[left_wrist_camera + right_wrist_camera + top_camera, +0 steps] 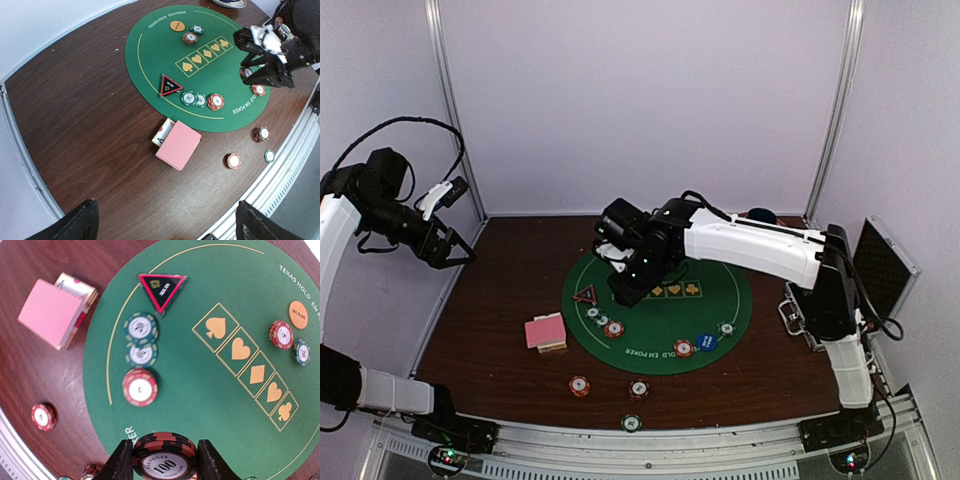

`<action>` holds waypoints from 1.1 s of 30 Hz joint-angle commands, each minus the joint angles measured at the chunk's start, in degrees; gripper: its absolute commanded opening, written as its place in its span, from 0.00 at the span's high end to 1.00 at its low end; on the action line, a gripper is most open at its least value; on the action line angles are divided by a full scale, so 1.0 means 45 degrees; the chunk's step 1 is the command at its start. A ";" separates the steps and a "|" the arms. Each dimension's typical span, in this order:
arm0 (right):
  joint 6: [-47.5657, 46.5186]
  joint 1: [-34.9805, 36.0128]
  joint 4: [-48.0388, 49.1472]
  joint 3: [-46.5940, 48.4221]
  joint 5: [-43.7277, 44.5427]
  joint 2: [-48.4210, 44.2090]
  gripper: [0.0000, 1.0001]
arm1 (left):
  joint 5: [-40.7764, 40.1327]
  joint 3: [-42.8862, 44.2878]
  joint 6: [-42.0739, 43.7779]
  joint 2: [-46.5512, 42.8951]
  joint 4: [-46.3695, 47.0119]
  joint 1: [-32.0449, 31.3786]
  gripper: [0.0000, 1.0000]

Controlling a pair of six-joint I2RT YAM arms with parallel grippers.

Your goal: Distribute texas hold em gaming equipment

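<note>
My right gripper (164,460) is shut on a small stack of black-and-red "100" poker chips (165,452) and holds it above the left part of the green round mat (660,310). Below it on the mat lie two green chips (141,327), a red chip stack (140,387) and the red-black triangle marker (161,287). The pink-backed cards (50,312) lie on the wood left of the mat. An orange disc (298,314) and a blue disc (707,342) sit on the mat. My left gripper (167,225) is open and empty, raised high at the far left (455,250).
Three loose chips (579,385) (638,389) (632,423) lie on the wood near the front edge. A metal-edged black case (885,265) stands open at the right. A dark cup (760,214) sits at the back. The right arm (750,245) spans the mat.
</note>
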 commanded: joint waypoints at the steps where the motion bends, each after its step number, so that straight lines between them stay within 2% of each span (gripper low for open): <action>1: -0.0014 -0.0456 -0.0288 0.2002 0.0462 0.1868 0.95 | 0.0028 0.0307 0.0039 -0.0181 0.0034 0.0041 0.02; 8: 0.0186 -0.0890 -0.0049 0.4485 0.0547 0.4260 0.94 | 0.0127 0.0233 0.0084 -0.0142 0.0040 0.0041 0.03; 20: 0.0483 -0.1251 0.0830 0.5305 0.0020 0.5814 0.89 | 0.0193 0.0037 0.0172 -0.0122 0.0090 0.0041 0.03; 24: 0.0630 -0.1294 0.0853 0.5342 -0.0022 0.6115 0.74 | 0.0169 0.0019 0.0173 -0.0160 0.0085 0.0041 0.02; 27: 0.0663 -0.1300 0.0837 0.5342 -0.0022 0.6166 0.54 | 0.0110 -0.0013 0.0172 -0.0196 0.0127 0.0041 0.02; 33: 0.0504 -0.1319 0.0763 0.5448 -0.0025 0.5764 0.34 | 0.0176 -0.0003 0.0063 -0.0237 0.0151 0.0041 0.02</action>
